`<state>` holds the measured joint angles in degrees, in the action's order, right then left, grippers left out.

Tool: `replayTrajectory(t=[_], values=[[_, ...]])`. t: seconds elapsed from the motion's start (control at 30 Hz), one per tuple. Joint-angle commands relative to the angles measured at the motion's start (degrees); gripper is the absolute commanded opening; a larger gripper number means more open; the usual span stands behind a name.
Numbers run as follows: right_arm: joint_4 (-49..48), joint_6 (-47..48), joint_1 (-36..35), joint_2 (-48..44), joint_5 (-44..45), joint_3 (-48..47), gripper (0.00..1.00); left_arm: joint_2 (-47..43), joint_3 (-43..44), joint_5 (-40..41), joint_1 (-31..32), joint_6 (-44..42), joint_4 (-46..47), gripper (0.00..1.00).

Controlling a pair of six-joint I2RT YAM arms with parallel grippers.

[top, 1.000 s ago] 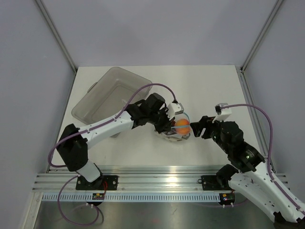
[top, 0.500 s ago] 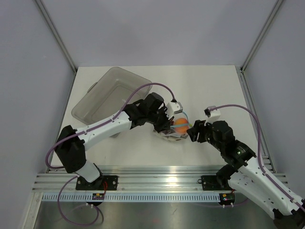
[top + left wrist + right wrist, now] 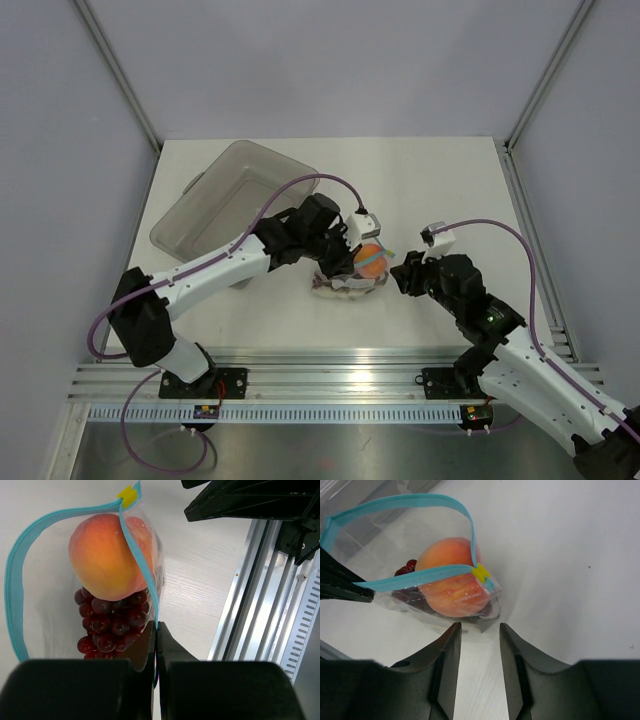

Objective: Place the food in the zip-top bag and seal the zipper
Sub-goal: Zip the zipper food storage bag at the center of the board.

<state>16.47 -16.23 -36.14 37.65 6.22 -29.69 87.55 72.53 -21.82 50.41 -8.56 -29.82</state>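
Pinching the blue strip (image 3: 141,566) of the clear bag (image 3: 45,610) between closed jaws, the left gripper (image 3: 156,630) is holding the mouth agape, peach (image 3: 105,550) sitting on grapes (image 3: 112,622) inside, just ahead. The right gripper (image 3: 480,627) is hovering, jaws parted, the bag just beyond them.

Ahead of the left gripper (image 3: 156,628), the grapes (image 3: 111,625) are lying nearest inside the zip-top bag (image 3: 45,630), with the peach (image 3: 106,555) sitting beyond them at the mouth. The fingers are pinching the zipper (image 3: 144,570), whose loop is opening out to their left. The bag is sitting just past the right gripper (image 3: 480,628), outside its spread fingers: slider tab (image 3: 480,572) dead ahead, peach behind it, grapes further in, tray (image 3: 215,200) lying beyond to the left.
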Motion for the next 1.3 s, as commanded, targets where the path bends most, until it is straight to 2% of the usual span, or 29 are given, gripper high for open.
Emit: replayTrajectory(t=[0.0,0.13,0.43,0.67,0.8,1.03,1.27], values=[[-11.3,5.3,-0.4,-2.5,-3.7,2.4,0.44,-3.2,-0.1,-1.2,-0.1,-0.1,1.2,0.00],[-14.3,7.2,-0.4,-3.5,-5.5,4.4,0.54,-4.1,-0.5,-1.0,-0.1,-0.3,0.8,0.00],[-15.1,13.1,-0.4,1.0,-6.0,2.7,0.55,-5.3,-0.7,-1.6,-0.1,-1.1,-0.4,0.00],[-19.7,15.8,-0.2,4.8,-11.1,2.5,0.57,-6.0,-0.7,-1.9,-0.1,-2.0,-1.6,0.00],[-21.3,17.5,2.8,4.7,-21.1,2.0,0.62,-5.7,-0.6,-1.8,-0.1,-2.6,-2.0,0.00],[-23.1,14.6,13.8,12.6,-40.2,-1.4,0.63,-4.8,-0.1,-2.0,-0.1,-3.0,-2.4,0.00],[-38.0,5.5,25.1,19.6,-58.5,0.0,0.62,-4.8,0.7,-2.3,-0.1,-3.3,-3.1,0.00]])
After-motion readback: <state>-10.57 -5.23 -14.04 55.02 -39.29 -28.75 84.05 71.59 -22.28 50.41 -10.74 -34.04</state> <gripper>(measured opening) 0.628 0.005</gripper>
